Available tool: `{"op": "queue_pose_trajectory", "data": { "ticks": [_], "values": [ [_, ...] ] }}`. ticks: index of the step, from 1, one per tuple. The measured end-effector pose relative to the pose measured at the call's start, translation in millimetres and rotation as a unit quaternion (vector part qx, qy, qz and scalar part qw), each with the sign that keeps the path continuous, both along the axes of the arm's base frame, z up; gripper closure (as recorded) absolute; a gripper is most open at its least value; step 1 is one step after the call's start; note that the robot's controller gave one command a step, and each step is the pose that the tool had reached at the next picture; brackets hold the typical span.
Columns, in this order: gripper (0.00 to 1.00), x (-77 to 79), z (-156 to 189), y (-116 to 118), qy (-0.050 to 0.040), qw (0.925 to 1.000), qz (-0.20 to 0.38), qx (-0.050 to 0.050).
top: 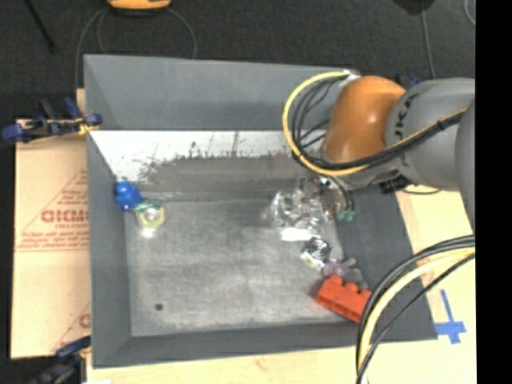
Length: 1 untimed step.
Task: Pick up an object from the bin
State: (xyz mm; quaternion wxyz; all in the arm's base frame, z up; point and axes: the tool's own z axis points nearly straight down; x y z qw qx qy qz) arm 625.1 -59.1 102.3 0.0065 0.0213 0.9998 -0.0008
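My gripper [306, 204] hangs below the orange wrist cover, low over the right-middle of the bin floor. Directly beneath and in front of it lies a small white flat piece [294, 234]. A little nearer the front sits a small round silver-and-black thing [318, 250]. A red-orange toy brick [343, 298] lies by the bin's front right wall, apart from the gripper. A small green bit [346, 213] shows just right of the gripper.
A blue knobbly thing [126, 195] and a pale, clear ring-like thing [149, 215] lie together near the left wall. The arm and its cables cover the bin's back right corner.
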Motion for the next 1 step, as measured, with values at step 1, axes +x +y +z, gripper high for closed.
{"op": "queue_pose_trajectory", "data": {
  "ticks": [1],
  "values": [
    [1.0, -34.6, 221.0, 22.6, 0.0025, 0.9995, 0.033, -0.001]
  ]
}}
